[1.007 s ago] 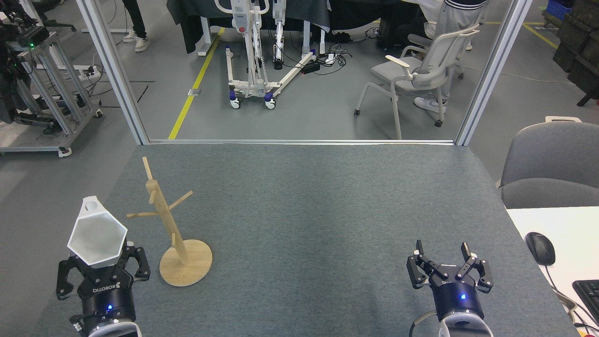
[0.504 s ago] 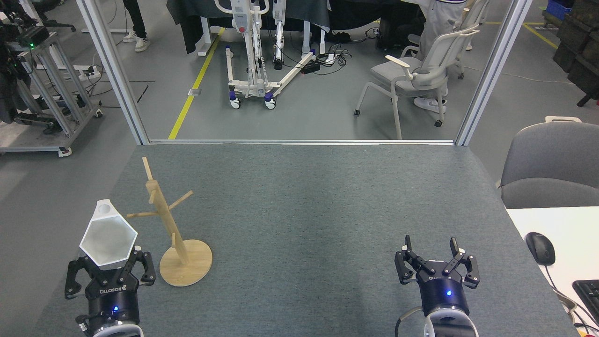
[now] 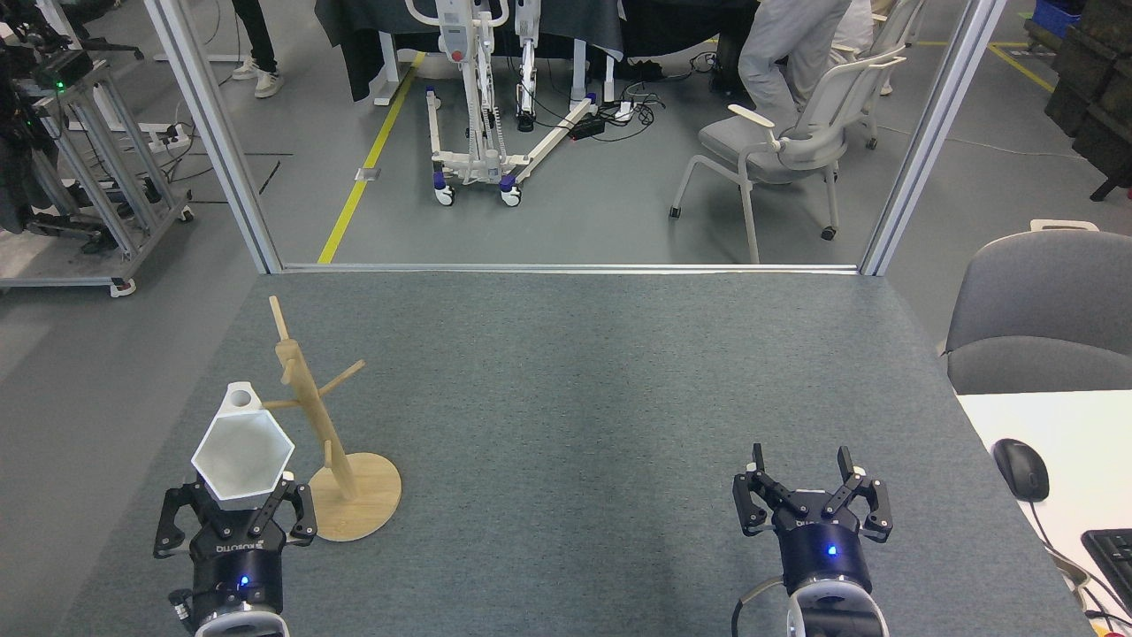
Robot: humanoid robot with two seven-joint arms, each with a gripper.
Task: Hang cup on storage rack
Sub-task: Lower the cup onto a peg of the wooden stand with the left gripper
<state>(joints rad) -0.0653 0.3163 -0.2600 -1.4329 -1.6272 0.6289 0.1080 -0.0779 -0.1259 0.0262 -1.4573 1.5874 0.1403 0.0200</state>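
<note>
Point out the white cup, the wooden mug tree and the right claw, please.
white cup [image 3: 240, 449]: head view, inside the hexagonal mouth.
wooden mug tree [image 3: 363, 509]: head view, on its round base.
right claw [image 3: 800, 467]: head view, midway between fingertips.

White matte cup [image 3: 241, 447], pale wooden storage rack [image 3: 329, 442], speckled grey-green table [image 3: 601, 389], black grippers with blue lights near left [image 3: 235, 509] and near right [image 3: 800, 482], yellow floor line [image 3: 364, 168] far left.
</note>
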